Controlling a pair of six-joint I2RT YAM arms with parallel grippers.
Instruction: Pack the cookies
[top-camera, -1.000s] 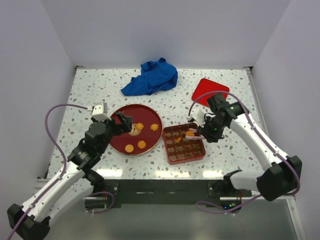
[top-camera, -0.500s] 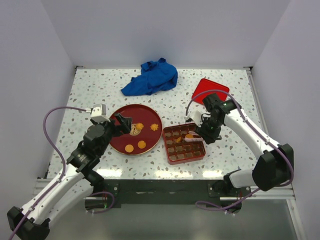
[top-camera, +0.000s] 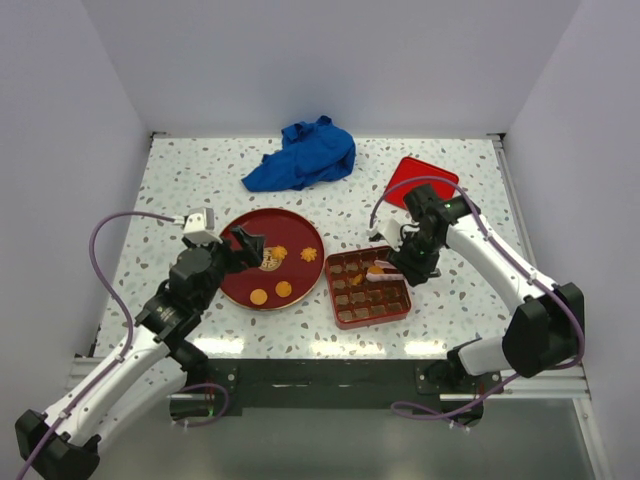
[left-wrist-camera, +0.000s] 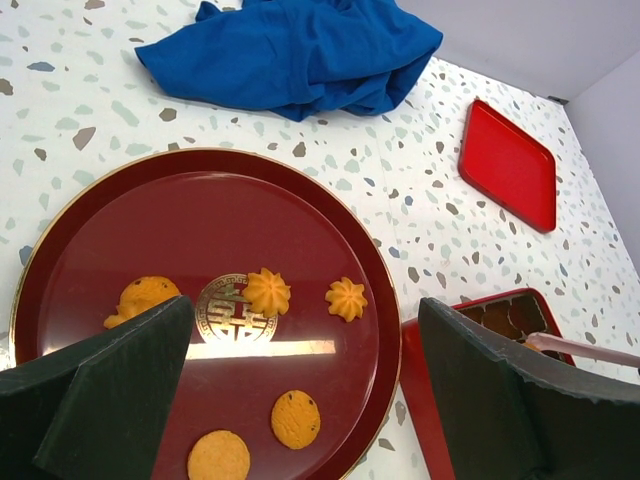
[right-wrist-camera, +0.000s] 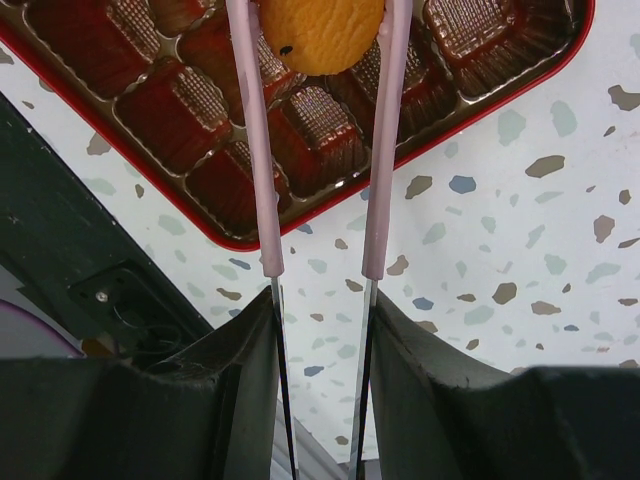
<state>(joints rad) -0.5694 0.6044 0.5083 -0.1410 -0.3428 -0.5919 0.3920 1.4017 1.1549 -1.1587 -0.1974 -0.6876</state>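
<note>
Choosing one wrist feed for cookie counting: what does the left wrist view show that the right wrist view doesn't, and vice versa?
Only left wrist: the round plate with five cookies on it, a blue cloth and a flat red lid.
Only right wrist: one round cookie and the right tool squeezing the tongs that pinch it.
Both: the tongs (just a pink tip in the left view), the compartment tray and the speckled table.

White arms (top-camera: 110, 365), purple cables (top-camera: 96, 238), black fingers (left-wrist-camera: 110, 390)
</note>
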